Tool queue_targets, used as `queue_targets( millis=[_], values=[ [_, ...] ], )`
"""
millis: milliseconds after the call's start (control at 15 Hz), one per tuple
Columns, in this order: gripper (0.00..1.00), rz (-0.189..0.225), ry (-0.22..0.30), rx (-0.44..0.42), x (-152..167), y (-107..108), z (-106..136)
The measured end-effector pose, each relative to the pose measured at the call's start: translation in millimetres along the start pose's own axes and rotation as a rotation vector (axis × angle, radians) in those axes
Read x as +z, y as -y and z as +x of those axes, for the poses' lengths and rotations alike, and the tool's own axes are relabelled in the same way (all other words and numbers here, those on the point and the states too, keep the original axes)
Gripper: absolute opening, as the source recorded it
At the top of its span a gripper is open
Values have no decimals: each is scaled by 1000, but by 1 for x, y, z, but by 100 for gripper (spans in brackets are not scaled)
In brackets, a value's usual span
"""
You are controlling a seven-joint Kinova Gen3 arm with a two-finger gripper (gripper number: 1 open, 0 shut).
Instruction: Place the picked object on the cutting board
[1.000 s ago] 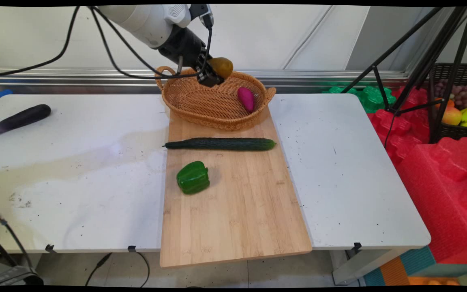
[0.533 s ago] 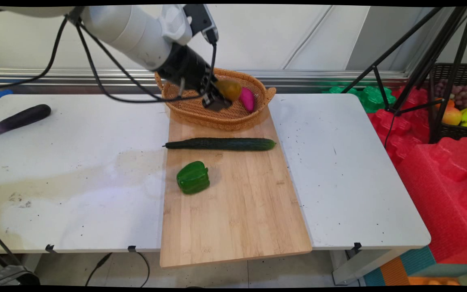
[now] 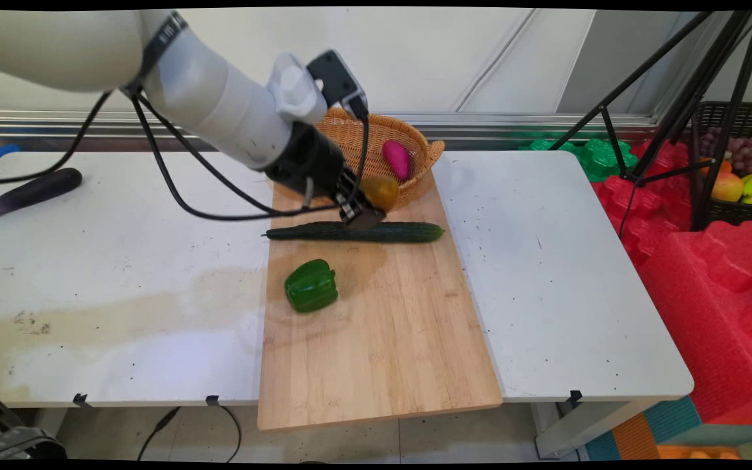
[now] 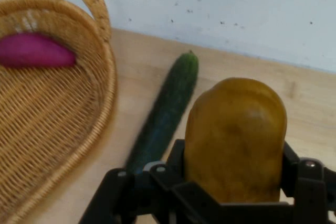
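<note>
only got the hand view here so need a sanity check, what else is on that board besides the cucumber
Observer: A green pepper lies on the wooden board, nearer the camera than the cucumber.
Operator: anything off the board
Observer: A dark eggplant lies on the white table at its far left.
Operator: where's the pincer sitting over all that
Observer: The pincer, shut on the yellow-brown potato, hangs over the cucumber, just in front of the wicker basket.
</note>
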Motion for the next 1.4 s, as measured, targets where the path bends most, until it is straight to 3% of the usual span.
queue_targets(
  millis=[667, 1400],
  values=[
    [0, -60, 86, -54, 62, -49, -23],
    [0, -89, 141, -15, 124, -63, -41]
  ],
)
